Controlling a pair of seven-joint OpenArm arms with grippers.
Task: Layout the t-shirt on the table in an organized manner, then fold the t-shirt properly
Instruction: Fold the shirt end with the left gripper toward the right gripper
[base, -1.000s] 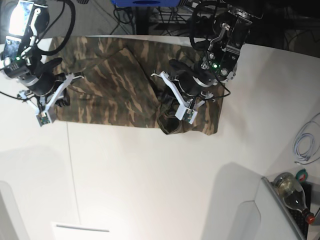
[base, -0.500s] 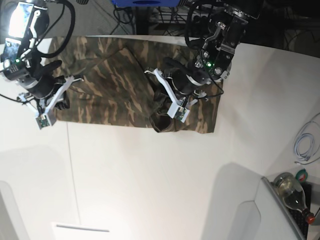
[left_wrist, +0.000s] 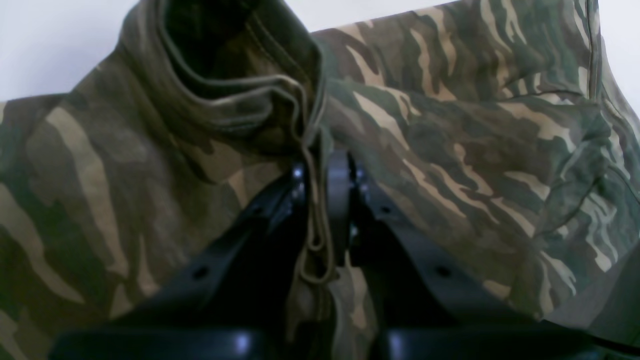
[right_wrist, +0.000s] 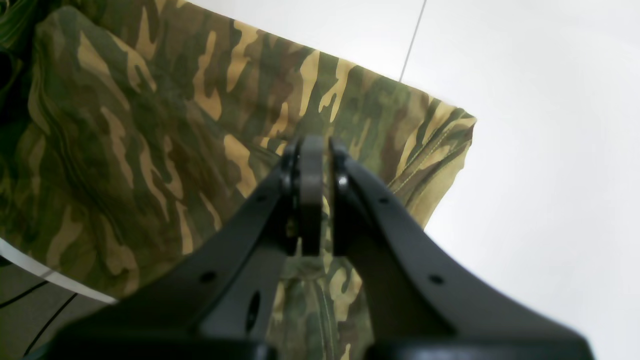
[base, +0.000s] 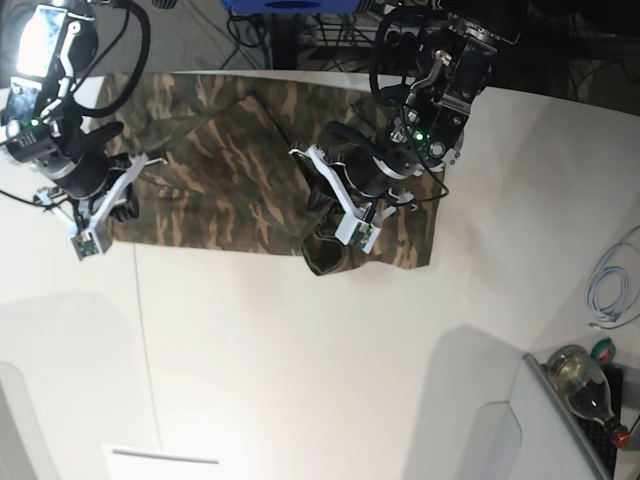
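White tabletop (base: 300, 350) filled the base view, with the t-shirt (base: 230, 170) spread along its far edge, from about ten to one o'clock. Over the last second the left gripper (left_wrist: 320, 170) had dragged its bunch of cloth toward nine o'clock, so the rolled fold at the shirt's near hem sat further in – a fold in progress, I judged, not yet laid flat. That arm reached down over the shirt's right half, jaws clamped on a ridge of hem. The right gripper (right_wrist: 315, 165) had barely shifted – it stayed shut and empty above the shirt's corner at nine o'clock, its arm angled down from the far left
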